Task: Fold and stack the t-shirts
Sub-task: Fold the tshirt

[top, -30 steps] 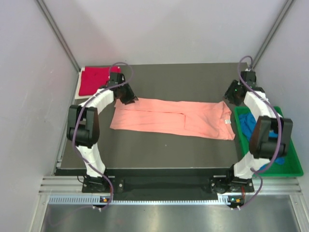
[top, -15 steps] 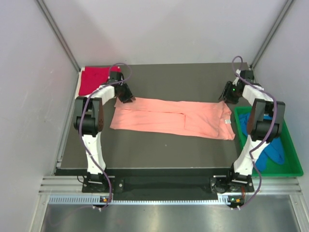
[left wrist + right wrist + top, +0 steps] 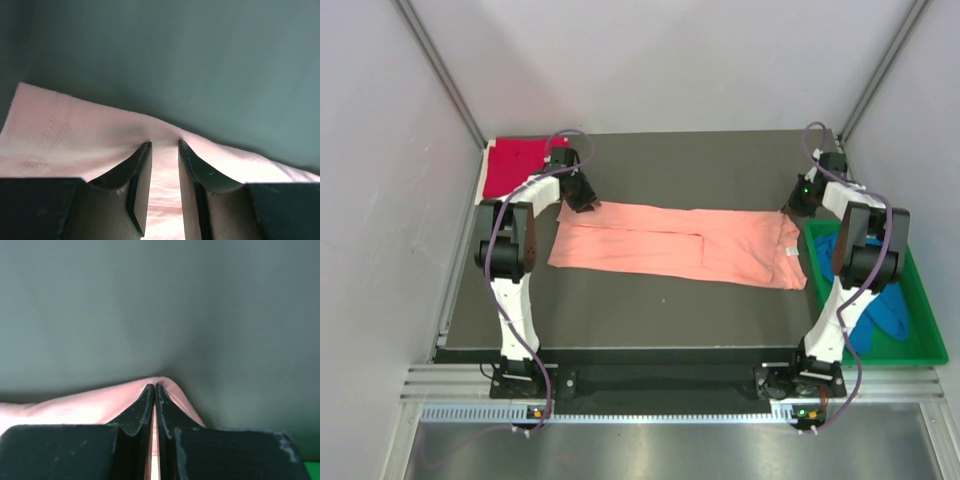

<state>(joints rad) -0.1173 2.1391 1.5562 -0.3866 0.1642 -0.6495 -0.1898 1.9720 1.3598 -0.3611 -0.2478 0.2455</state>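
Grey walls close in a dark table [image 3: 700,165], and the salmon-pink t-shirt [image 3: 660,242] lies flat across its middle as a long band running from 9 o'clock to 3 o'clock, its long sides apparently turned in. The crimson-red t-shirt [image 3: 512,166] sits folded in the 10 o'clock corner, and the bright blue t-shirt [image 3: 882,312] lies bunched in the green tray [image 3: 932,345] at about 4 o'clock. The left gripper [image 3: 163,145] is on the pink band's 10 o'clock corner. Its jaws are part open with smooth cloth lying beneath the gap, not yet pinched. The right gripper [image 3: 153,386] is on the 2 o'clock corner, its jaws pressed together on a thin sliver of pink edge. The tee looks light, limp and thin: it should sag and drape between two held points and hold no shape of its own. It would probably drag on the mat rather than slide cleanly. The far corners look like sensible holds, since lifting both evenly should carry the edge over straight. The right-hand bite is shallow and could slip out.
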